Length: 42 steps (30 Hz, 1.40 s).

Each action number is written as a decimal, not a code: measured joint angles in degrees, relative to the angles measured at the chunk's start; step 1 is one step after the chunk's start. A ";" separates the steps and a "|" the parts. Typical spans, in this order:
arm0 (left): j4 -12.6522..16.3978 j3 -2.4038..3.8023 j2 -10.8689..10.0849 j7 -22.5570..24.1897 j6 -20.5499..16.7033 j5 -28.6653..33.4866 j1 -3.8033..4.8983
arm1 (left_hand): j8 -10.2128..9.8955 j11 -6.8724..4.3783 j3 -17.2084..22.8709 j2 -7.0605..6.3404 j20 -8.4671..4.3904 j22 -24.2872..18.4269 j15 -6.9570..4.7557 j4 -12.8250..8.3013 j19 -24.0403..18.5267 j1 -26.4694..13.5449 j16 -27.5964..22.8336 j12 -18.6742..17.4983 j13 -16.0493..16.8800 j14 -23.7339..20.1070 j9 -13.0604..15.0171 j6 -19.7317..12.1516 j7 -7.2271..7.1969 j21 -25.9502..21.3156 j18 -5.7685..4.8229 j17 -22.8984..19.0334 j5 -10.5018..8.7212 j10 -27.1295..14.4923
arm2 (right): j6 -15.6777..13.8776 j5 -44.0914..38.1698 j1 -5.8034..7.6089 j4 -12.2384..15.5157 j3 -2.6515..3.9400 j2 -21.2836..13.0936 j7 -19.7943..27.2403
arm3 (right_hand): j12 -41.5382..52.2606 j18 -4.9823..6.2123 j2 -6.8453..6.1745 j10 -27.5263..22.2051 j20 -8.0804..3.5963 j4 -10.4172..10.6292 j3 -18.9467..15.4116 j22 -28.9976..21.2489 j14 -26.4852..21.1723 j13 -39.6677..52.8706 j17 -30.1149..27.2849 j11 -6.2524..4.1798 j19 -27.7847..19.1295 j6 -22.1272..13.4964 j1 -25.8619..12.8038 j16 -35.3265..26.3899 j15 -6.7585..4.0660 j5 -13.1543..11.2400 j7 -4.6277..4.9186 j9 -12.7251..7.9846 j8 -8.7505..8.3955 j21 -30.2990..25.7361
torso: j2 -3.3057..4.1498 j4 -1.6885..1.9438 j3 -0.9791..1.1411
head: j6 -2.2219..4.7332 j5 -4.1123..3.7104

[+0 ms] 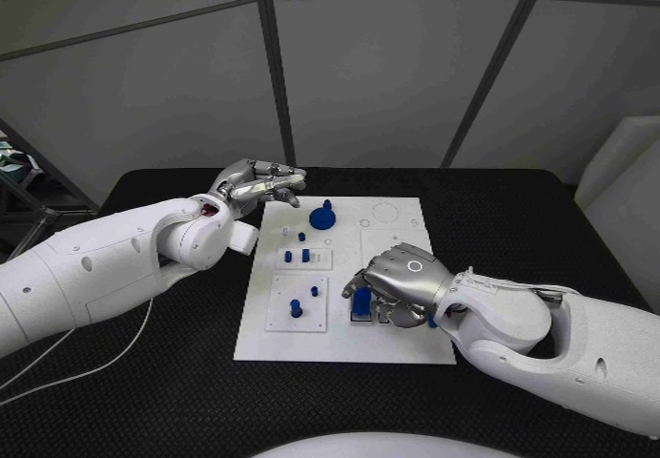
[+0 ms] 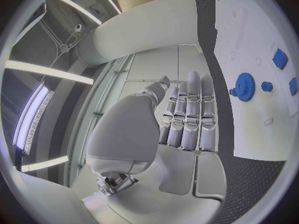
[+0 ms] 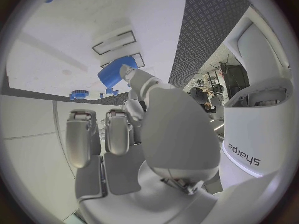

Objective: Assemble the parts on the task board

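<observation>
The white task board (image 1: pixel 344 334) lies in the middle of the black table. My right hand (image 1: pixel 402 279) hovers low over the board's right side, its thumb (image 3: pixel 140 82) pressed to a blue block (image 1: pixel 361 303) (image 3: pixel 116 71) that it pinches just above the board's rectangular slots. My left hand (image 1: pixel 258 183) (image 2: pixel 187 119) hangs above the board's far left corner with its fingers stretched side by side and nothing in them. A blue gear (image 1: pixel 323 218) (image 2: pixel 244 87) stands at the board's far end. Small blue pegs (image 1: pixel 296 255) and an upright peg (image 1: pixel 295 307) sit along the board's left half.
The black table (image 1: pixel 523 219) has bare room to the right of the board and along the near edge. A white cable (image 1: pixel 83 363) trails across the near left. Another small blue piece (image 1: pixel 432 322) peeks out beside my right hand.
</observation>
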 measured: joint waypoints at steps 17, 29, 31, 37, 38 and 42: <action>-0.01 -0.01 -0.12 -0.09 0.06 0.00 0.00 | 0.00 0.00 0.00 0.00 0.00 -0.04 0.00 0.00 0.00 0.00 0.00 0.00 0.00 0.00 -0.04 0.00 0.00 0.00 0.00 0.00 0.00 0.00 | -13.07 12.27 0.00 2.32 -0.07 -3.44 -11.03 | 5.20 0.00 2.17 3.78 0.57 17.87 -27.36 0.00 0.01 3.02 -0.01 2.07 -0.09 12.50 -18.95 0.41 1.50 -1.47 5.00 4.17 3.79 2.71 | -0.05 -0.15 -0.08 | -0.02 -0.31; 0.00 -0.04 -0.10 -0.24 0.10 0.00 0.00 | 0.00 0.00 -0.16 -0.24 0.20 -0.10 0.00 -0.16 0.21 -0.24 0.00 0.00 0.00 0.00 -0.04 0.00 0.00 0.01 0.00 0.00 0.00 0.00 | -13.67 22.97 -0.02 2.00 -0.98 -1.81 -26.05 | 4.27 -0.01 3.31 3.60 0.57 21.32 -34.95 0.00 0.01 1.94 -0.01 1.44 -0.09 13.23 -19.31 -0.12 1.05 0.64 4.83 7.26 3.99 2.06 | -0.09 0.00 -0.11 | -0.12 -0.41; -0.01 -0.04 -0.04 -0.26 0.11 0.00 0.00 | 0.00 0.00 -0.16 -0.24 0.20 -0.10 0.00 -0.16 0.20 -0.24 0.00 0.00 0.00 0.00 -0.04 0.00 0.00 0.00 0.01 0.00 0.00 0.00 | -13.52 24.08 -0.04 1.80 -1.32 -1.45 -27.28 | 4.13 -0.01 3.37 3.60 0.57 21.41 -35.04 0.00 0.01 1.89 -0.02 1.44 -0.09 13.23 -19.37 -0.12 1.05 0.65 4.83 7.43 3.99 2.06 | -0.09 0.00 -0.11 | -0.15 -0.42; -0.02 -0.10 0.02 -0.36 0.17 0.00 0.00 | 0.00 0.20 -0.32 -0.24 0.20 -0.10 0.00 0.00 0.20 -0.24 0.00 0.00 0.00 0.00 -0.04 0.00 0.00 0.01 0.00 0.00 0.00 -0.21 | -13.31 27.30 -0.07 1.28 -1.88 -0.23 -29.15 | 3.89 -0.01 3.45 3.60 0.57 21.39 -35.34 0.00 0.01 1.76 -0.02 1.44 -0.09 13.43 -19.94 -0.12 1.05 0.98 4.63 7.94 3.99 1.84 | -0.08 -0.03 -0.08 | -0.27 -0.42; -0.03 -0.10 0.04 -0.37 0.18 0.00 0.00 | 0.00 0.20 -0.32 -0.24 0.20 -0.09 0.00 0.00 0.20 -0.24 0.00 0.00 0.00 0.00 -0.04 0.00 0.00 0.01 0.01 0.00 0.00 -0.21 | -13.31 27.78 -0.08 1.23 -1.90 -0.07 -29.32 | 3.89 -0.01 3.45 3.60 0.57 21.39 -35.33 0.00 0.01 1.76 -0.02 1.44 -0.09 13.43 -19.94 -0.12 1.05 0.98 4.63 7.99 3.99 1.84 | -0.08 -0.05 -0.07 | -0.30 -0.42; -0.04 -0.14 0.09 -0.43 0.21 0.00 0.00 | 0.00 0.20 -0.32 -0.24 0.20 -0.09 0.00 0.00 0.20 -0.24 0.00 0.00 0.00 0.00 -0.03 0.00 0.00 0.01 0.00 0.00 0.00 -0.20 | -13.39 29.58 -0.10 0.92 -2.05 0.60 -29.84 | 3.89 -0.01 3.45 3.60 0.57 21.39 -35.33 0.00 0.01 1.76 -0.02 1.44 -0.09 13.43 -19.94 -0.11 1.06 0.98 4.63 8.10 3.99 1.84 | -0.08 -0.07 -0.05 | -0.35 -0.42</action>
